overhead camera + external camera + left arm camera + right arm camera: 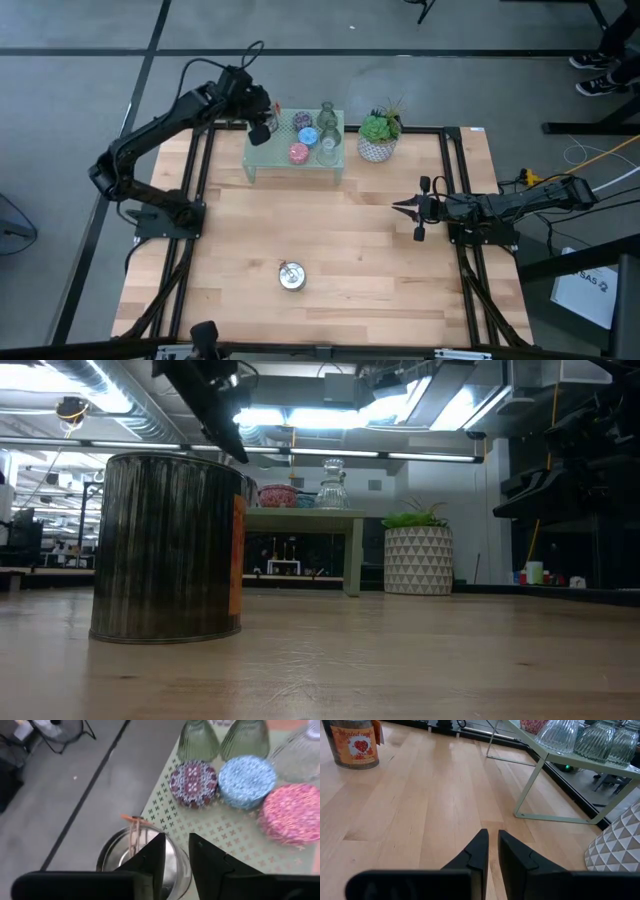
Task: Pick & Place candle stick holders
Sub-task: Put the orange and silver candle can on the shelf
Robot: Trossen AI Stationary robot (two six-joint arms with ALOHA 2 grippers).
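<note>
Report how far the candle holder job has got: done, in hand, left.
Done: pink, blue and purple holders sit on the mint-green stand, with green and clear glass ones. In hand: the left gripper is over a silver holder at the stand's left edge, fingers slightly apart. Left: a silver tin holder on the table. The right gripper waits shut.

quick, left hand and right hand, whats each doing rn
left hand: slightly open over the silver holder on the stand's corner.
right hand: shut, empty, above the table.
</note>
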